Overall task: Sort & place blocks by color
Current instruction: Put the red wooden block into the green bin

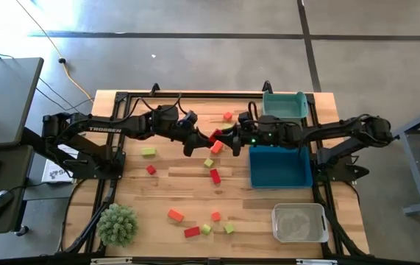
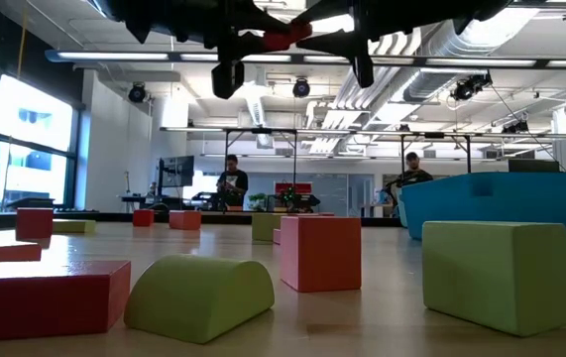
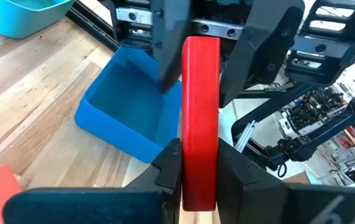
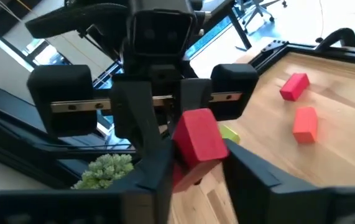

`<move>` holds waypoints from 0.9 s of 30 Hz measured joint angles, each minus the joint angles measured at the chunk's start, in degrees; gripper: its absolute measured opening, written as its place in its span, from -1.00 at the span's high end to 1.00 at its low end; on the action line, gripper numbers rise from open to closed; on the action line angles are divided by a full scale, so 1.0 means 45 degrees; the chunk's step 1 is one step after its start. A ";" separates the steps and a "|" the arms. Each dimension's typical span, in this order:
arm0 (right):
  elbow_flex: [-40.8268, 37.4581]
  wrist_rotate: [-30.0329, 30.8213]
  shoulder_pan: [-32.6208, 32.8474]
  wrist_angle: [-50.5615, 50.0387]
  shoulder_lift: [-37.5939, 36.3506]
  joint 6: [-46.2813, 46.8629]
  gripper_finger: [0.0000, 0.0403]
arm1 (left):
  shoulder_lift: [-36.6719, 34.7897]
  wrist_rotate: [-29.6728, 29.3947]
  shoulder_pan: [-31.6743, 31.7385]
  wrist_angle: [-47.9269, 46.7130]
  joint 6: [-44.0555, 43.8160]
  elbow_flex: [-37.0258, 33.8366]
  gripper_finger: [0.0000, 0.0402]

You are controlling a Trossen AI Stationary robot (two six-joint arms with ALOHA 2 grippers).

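A red bar block (image 3: 199,106) hangs high over the table's middle, between my two grippers, which face each other. My left gripper (image 3: 199,177) comes from the table's left and is shut on one end of it. My right gripper (image 4: 196,177) comes from the right and is closed around the other end (image 4: 199,140). In the low view the bar (image 2: 287,38) shows near the top edge, between both dark hands. More red, orange and yellow-green blocks, such as a red one (image 1: 215,176), lie flat on the wooden table (image 1: 165,191). My left gripper pinches the bar's end nearest it (image 3: 199,186) between its two fingers. The fingers come nearly level from the table's left and lie along the bar, which sticks out ahead of them, clear of the table. My right gripper has the bar's opposite end (image 3: 199,53) between its two fingers (image 3: 165,56). They come nearly level from the table's right. The bar stays lifted clear.
A blue bin (image 1: 279,165) stands just under and right of the grippers, a teal bin (image 1: 283,105) behind it, a clear bin (image 1: 299,223) at the near right. A spiky green plant ball (image 1: 117,224) sits near left. People stand in the room beyond.
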 joint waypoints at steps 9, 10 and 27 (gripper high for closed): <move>0.0000 -0.0141 0.0015 0.0126 -0.0024 0.0000 0.80 | -0.0019 0.0090 0.0000 0.0012 0.0631 0.0000 0.79; 0.0000 -0.0105 0.0010 0.0122 -0.0024 0.0000 0.80 | -0.0015 0.0086 0.0000 0.0012 0.0631 0.0000 0.78; 0.0000 0.1362 0.0245 -0.0365 -0.0015 0.0258 0.78 | 0.0010 -0.0148 0.0102 -0.0204 0.3490 0.0000 0.29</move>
